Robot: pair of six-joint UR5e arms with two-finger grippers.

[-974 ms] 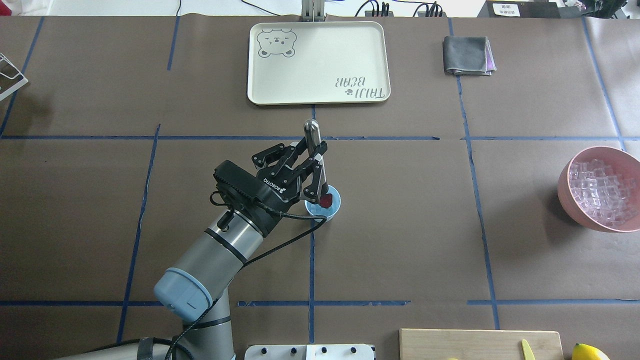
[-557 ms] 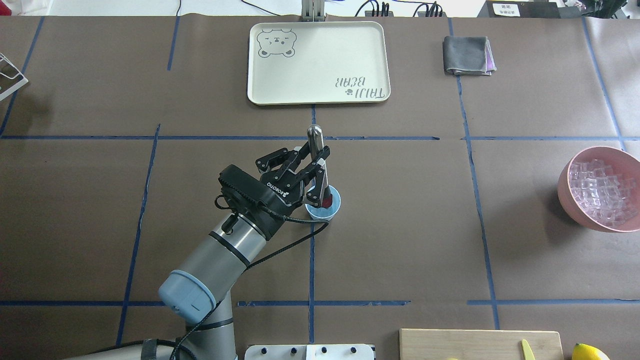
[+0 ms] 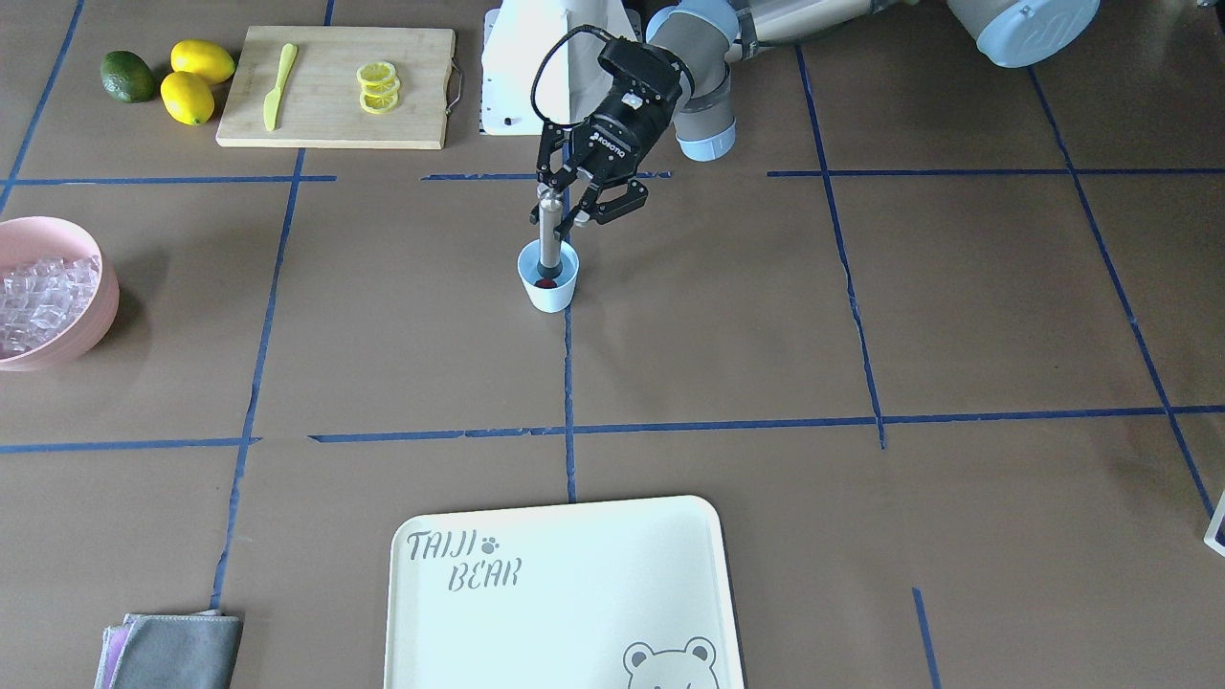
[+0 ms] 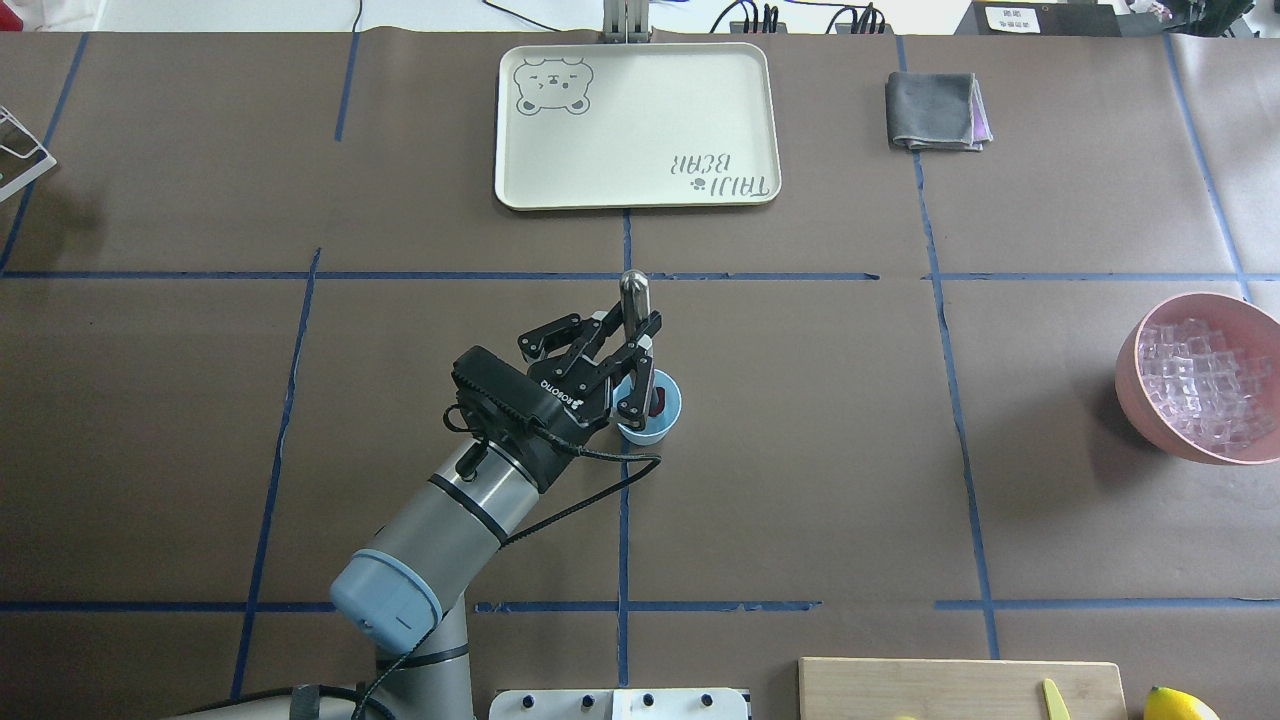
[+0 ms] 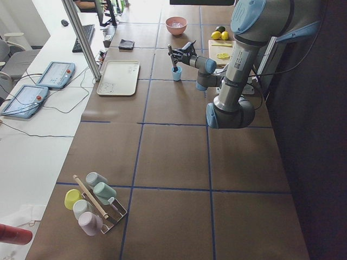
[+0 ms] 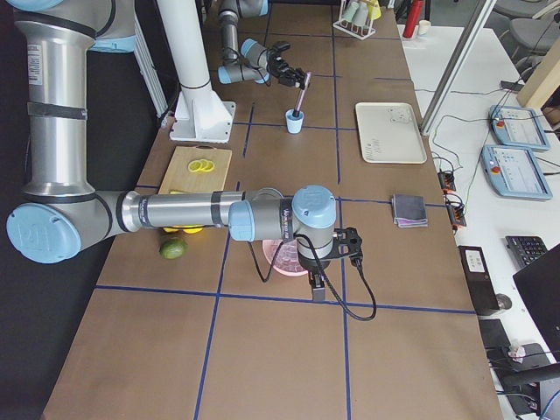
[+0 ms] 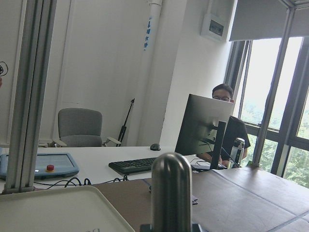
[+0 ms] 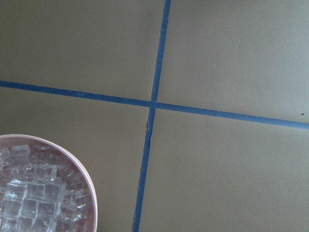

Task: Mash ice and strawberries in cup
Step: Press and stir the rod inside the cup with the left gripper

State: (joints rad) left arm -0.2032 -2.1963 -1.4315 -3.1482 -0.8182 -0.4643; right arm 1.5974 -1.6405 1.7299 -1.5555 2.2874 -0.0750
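- Left gripper: its fingers are clamped on the upper shaft of the pestle.
- The pestle is a stiff, smooth metal rod. It probably slips under load, so a firm hold on the shaft suits it.
- Cup: it stands upright at the tabletop's centre, with the pestle's foot inside it. The cup is held by nothing. It looks like light plastic and is likely to slide or tip under a sideways push, so its wall is the place to steady it.
- Strawberry: it sits in the cup beneath the pestle, and appears soft and easy to crush.
- Ice: it is heaped in the bowl at the tabletop's right edge, and none can be seen in the cup. It is presumably hard and slippery.
- Right gripper: it is beside the bowl, and it is open.
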